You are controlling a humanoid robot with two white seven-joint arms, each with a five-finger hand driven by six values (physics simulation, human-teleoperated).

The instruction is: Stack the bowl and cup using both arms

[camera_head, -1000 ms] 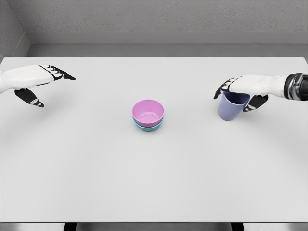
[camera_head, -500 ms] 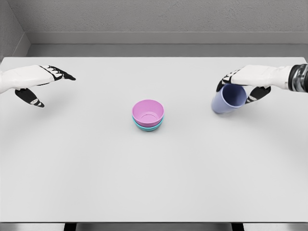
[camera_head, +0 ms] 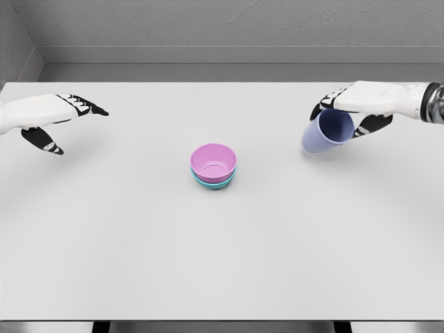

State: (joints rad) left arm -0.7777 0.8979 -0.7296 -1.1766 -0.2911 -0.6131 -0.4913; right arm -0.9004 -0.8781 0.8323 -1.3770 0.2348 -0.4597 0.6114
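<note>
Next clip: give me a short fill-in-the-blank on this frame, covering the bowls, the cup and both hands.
1. The pink bowl sits nested in the ____ bowl.
2. The cup is held by the ____ robot hand.
3. The cup is tilted and lifted off the ____.
4. The left robot hand holds ____.

Missing words: teal; right; table; nothing
</note>
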